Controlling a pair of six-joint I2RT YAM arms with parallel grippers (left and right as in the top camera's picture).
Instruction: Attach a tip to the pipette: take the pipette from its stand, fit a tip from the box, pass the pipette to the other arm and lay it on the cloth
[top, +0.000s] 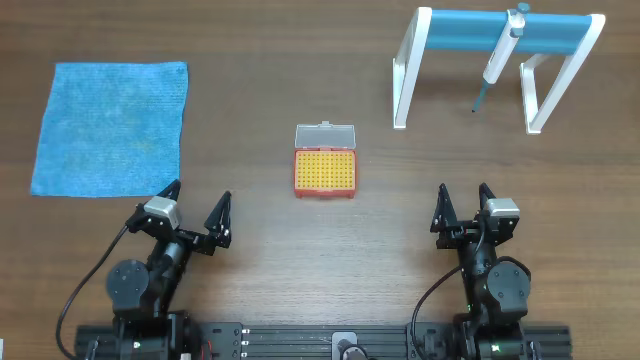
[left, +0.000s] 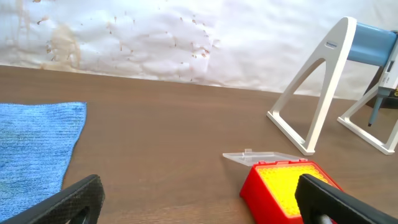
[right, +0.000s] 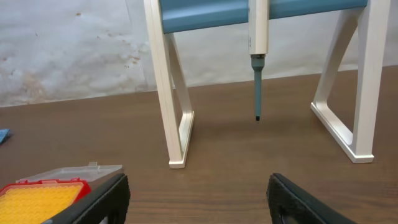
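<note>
Okay, right end effector (top: 462, 190) and left end effector (top: 201, 190) both gape apart; I'd clamp the pipette (top: 497, 62) body squarely, lifting straight off the stand (top: 480, 32).

I see a lab-style bench here: a pipette (top: 497, 62) hangs on a white-and-blue stand (top: 460, 30), a red box of yellow tips (top: 325, 172) sits on the wooden table (top: 300, 255), and a stained pale wall (left: 155, 37) stands behind.

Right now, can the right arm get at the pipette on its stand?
Probably yes: the right gripper is open, the pipette hangs on the stand straight ahead, and nothing stands between them.
</note>
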